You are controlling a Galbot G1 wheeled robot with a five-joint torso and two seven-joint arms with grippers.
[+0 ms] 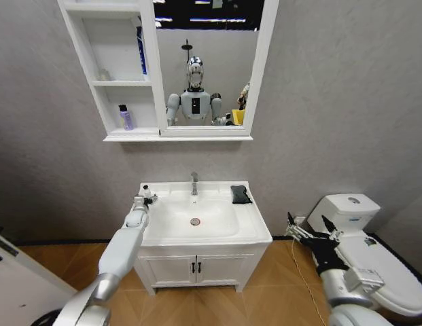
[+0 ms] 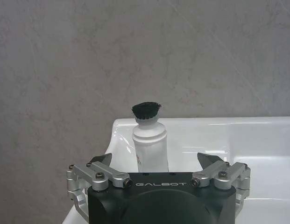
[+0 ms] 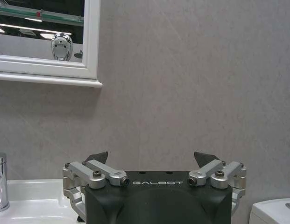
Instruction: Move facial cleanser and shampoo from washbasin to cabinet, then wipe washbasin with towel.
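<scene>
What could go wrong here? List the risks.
1. The white bottle with the black cap stands at the back left corner of the washbasin, close to the edge; a skewed approach by the open left hand could tip it into the bowl or off the rim.
2. The lowest cabinet shelf already holds a purple bottle, which a careless placement might knock.
3. The right hand hangs open beside the toilet.

White washbasin (image 1: 255, 227) at frame centre, black towel (image 1: 240, 195) on back right corner, white black-capped bottle (image 1: 147, 191) back left.
</scene>
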